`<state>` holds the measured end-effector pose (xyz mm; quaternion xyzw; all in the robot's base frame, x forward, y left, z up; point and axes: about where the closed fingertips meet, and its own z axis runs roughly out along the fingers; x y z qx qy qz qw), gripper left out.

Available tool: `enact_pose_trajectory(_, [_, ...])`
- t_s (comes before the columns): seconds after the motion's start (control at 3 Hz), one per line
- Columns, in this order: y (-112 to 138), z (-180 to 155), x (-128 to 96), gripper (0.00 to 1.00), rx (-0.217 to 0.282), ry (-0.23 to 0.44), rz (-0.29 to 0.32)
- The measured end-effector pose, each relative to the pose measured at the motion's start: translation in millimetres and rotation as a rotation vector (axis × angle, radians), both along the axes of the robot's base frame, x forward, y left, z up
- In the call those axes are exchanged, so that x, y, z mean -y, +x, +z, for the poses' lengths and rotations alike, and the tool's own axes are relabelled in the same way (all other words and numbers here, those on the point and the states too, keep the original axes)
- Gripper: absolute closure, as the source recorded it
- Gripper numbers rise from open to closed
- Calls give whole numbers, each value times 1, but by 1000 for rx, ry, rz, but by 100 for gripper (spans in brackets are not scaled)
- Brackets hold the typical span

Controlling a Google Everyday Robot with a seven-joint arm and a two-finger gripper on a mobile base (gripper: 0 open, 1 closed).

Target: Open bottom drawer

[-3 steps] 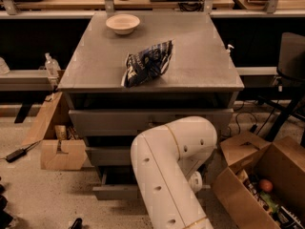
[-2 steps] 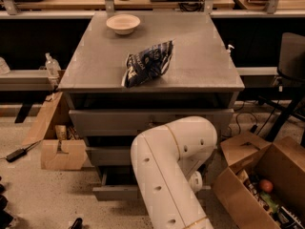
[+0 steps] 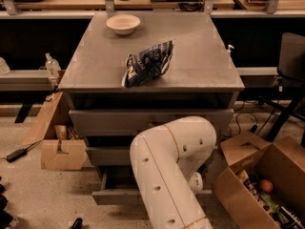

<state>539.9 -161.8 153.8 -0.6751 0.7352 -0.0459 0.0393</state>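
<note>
The grey cabinet (image 3: 200,56) has three drawer fronts. The bottom drawer (image 3: 114,196) is the lowest and slimmest, and it stands pulled out a little from the cabinet, past the middle drawer (image 3: 107,155) and the top drawer (image 3: 109,122). Its knob is hidden. My white arm (image 3: 167,171) bends down in front of the drawers and covers their middle and right side. My gripper is hidden behind the arm, somewhere low at the drawer fronts.
A white bowl (image 3: 123,24) and a dark blue chip bag (image 3: 147,63) lie on the cabinet top. An open cardboard box (image 3: 252,175) with items sits on the floor at right, another box (image 3: 59,151) at left. A black chair (image 3: 290,56) stands at right.
</note>
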Motion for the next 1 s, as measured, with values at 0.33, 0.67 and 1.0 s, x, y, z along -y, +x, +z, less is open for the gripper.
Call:
enact_pose_trajectory(0.33, [0, 0, 0, 100, 0, 0, 0])
enact_pose_trajectory(0.67, [0, 1, 0, 100, 0, 0, 0])
enact_pose_trajectory(1.0, [0, 1, 0, 100, 0, 0, 0])
